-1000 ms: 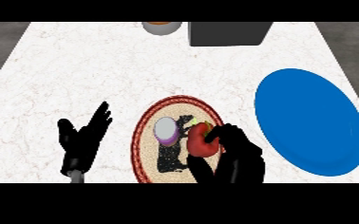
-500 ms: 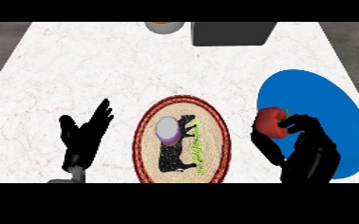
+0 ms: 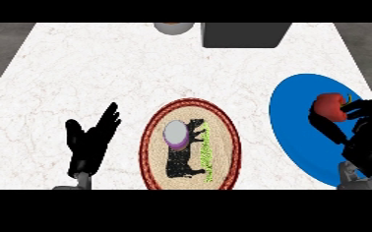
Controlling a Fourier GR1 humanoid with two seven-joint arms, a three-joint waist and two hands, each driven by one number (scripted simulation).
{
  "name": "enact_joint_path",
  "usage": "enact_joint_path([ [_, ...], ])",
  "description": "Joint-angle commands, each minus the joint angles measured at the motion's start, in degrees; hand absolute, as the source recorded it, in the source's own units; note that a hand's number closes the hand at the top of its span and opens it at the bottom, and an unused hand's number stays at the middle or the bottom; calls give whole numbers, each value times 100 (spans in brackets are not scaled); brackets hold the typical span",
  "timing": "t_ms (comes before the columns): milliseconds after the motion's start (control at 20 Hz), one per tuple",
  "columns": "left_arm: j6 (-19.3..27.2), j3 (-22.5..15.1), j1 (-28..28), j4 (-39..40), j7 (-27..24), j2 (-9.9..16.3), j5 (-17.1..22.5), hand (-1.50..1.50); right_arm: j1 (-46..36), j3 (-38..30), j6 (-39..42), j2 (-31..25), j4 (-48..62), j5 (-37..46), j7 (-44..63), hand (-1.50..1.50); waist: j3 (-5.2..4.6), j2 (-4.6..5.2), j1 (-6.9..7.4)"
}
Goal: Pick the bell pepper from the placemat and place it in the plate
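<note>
Red bell pepper (image 3: 330, 105) with a green stem at its right side, held above the blue plate (image 3: 298, 123), over the plate's right half. Plate lying flat at the counter's right edge. Oval woven placemat (image 3: 156, 142) with dark red rim, lying flat near the counter's front edge, left of the plate.

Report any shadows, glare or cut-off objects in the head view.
Head view: even light, no glare on the blue plate; no distinct shadow under the bell pepper in the right hand; the grey box and bowl are cropped at the top.
</note>
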Motion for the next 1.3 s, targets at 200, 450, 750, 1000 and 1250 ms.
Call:
enact_joint_path([
  [200, 13, -132, -44, -20, -16, -119, -116, 0, -656, -298, 617, -463, 1670, -2201, -682, 150, 1, 33, 103],
  [450, -52, 77, -294, 54, 143, -4, 20, 0, -1077, -257, 1608, -393, 2798, -3188, -1899, -150, 13, 53, 134],
  [750, 55, 63, -139, -192, 339, 5, -35, 0, -1343, -1369, 2201, -101, 3571, -4551, -4603, -150, 18, 25, 64],
  [1000, -163, -8, 203, -243, 45, -8, 36, 0, -1493, -2397, 2321, 252, 3678, -5457, -5869, -150, 11, 9, 36],
  [1250, -43, 135, -130, -28, 219, -3, -52, 0, -1367, -3121, 3068, 55, 4035, -6052, -6499, -150, -8, -9, -45],
])
